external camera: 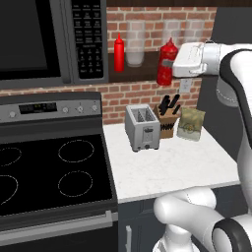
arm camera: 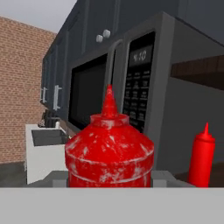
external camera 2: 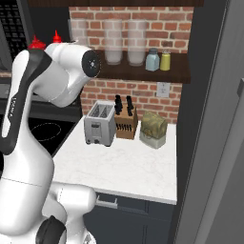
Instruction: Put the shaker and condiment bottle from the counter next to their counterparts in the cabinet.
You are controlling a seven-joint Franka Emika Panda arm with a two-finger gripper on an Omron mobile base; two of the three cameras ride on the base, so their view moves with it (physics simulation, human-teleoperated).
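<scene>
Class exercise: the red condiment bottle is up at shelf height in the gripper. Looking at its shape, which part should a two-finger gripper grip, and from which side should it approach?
Grip the condiment bottle around its round body, below the shoulder, coming in level from the side, as the gripper holds it now. The cone nozzle tapers and would slip. The upright pose leaves the sides open; the slim red bottle stands apart on the shelf.

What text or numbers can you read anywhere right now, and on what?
"9:10", roughly, on the microwave clock display; blurred, so uncertain.
Microwave keypad labels: too small to read.
Stove display: too blurred to read.
Round emblem on the tan bag: unreadable.
</scene>
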